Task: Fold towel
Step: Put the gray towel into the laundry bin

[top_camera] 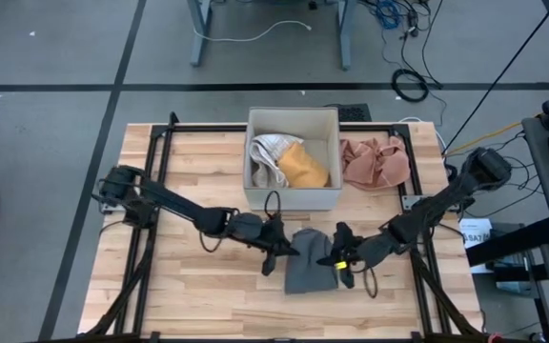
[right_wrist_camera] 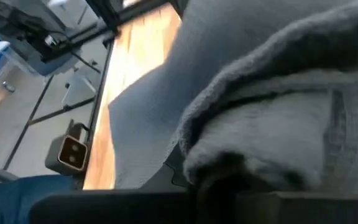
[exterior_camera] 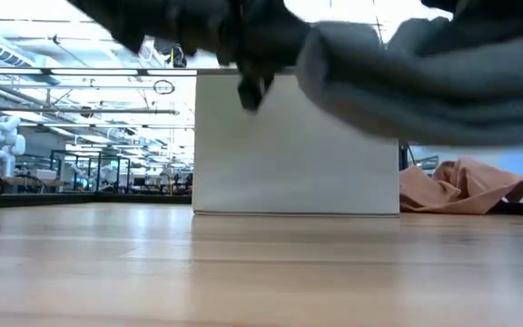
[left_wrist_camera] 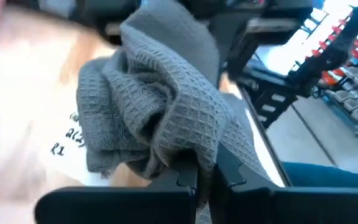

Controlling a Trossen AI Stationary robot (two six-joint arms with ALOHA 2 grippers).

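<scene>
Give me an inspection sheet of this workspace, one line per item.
Surface: wooden table, bare at the front.
Job's things: grey towel, bunched, lifted between both grippers.
Clutter: white bin holding cloths; pink cloth beside it.
Grippers: left gripper shut on the towel's edge; right gripper shut on its other side.
Cables: loose cables on the floor behind the table.
Surroundings: grey floor, open lab hall; nobody seen.

Legible markings: almost none.
One handwritten dark scrawl stands on the pale surface beside the grey towel in the left wrist view; it reads roughly "a(2)" over "R1", though blur makes this uncertain. Nothing readable in the other views.
</scene>
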